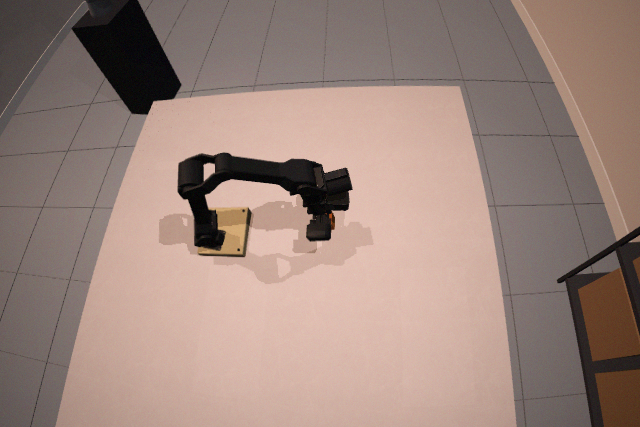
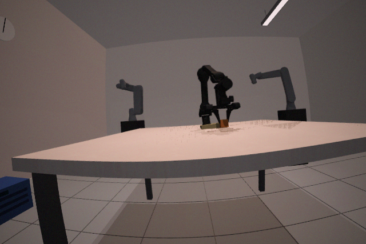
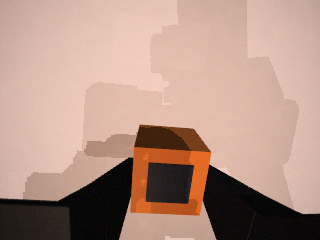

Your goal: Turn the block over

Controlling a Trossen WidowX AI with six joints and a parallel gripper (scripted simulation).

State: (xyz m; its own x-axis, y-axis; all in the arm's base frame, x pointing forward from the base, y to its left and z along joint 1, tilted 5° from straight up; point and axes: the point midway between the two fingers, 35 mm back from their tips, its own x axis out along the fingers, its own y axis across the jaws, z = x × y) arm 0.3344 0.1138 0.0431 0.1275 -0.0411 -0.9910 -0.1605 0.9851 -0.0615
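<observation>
The orange block (image 1: 332, 220) (image 2: 223, 123) (image 3: 169, 182) is between the two black fingers, and the gripper (image 1: 329, 217) (image 2: 223, 121) (image 3: 169, 187) is shut on it. The gripper points down. The dark square mark (image 3: 169, 190) is on the face turned up toward the wrist camera. The block hangs a little above the table (image 1: 361, 334) (image 2: 147, 147), with a shadow beneath it in the exterior view. In the top view the gripper hides most of the block. Its underside is hidden.
The arm's pale yellow base plate (image 1: 235, 231) (image 2: 208, 126) lies on the table, to the left of the gripper in the top view. The arm's upper links arch above the table between base and gripper. The table's right edge lies well beyond the gripper.
</observation>
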